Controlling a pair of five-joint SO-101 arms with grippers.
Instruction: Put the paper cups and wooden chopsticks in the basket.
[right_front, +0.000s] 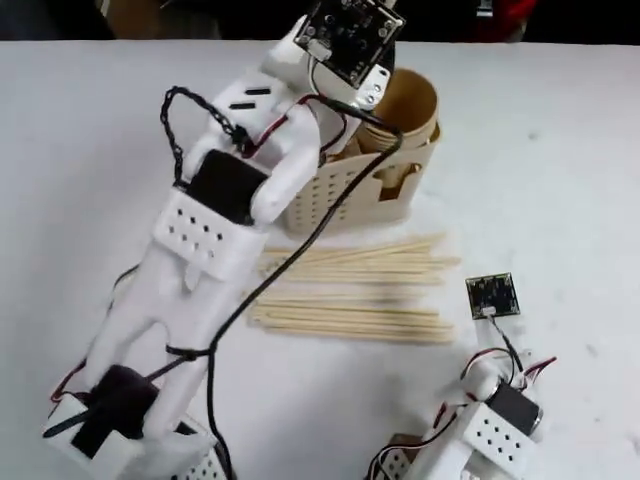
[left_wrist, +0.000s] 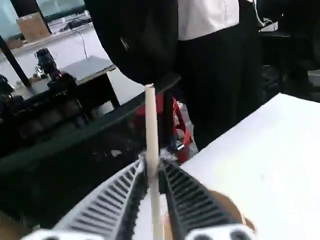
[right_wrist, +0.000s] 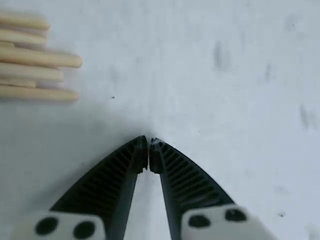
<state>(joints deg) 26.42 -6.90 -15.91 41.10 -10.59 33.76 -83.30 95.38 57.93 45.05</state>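
wooden chopstick (left_wrist: 151, 145), one, between tight left fingers (left_wrist: 125, 195); right fingers (right_wrist: 125, 170) together, empty; one basket (right_front: 310, 200)

No text, label, number or sign can be read anywhere, whether on the cream perforated plastic basket (right_front: 325, 200), the brown paper cups (right_front: 410, 105) inside it, or the pale wooden chopsticks (right_front: 350, 315) beside it.

Smooth matt wooden chopsticks (right_front: 350, 318), matt paper cups (right_front: 405, 100), perforated plastic basket (right_front: 330, 200), matt white table (right_front: 560, 180)
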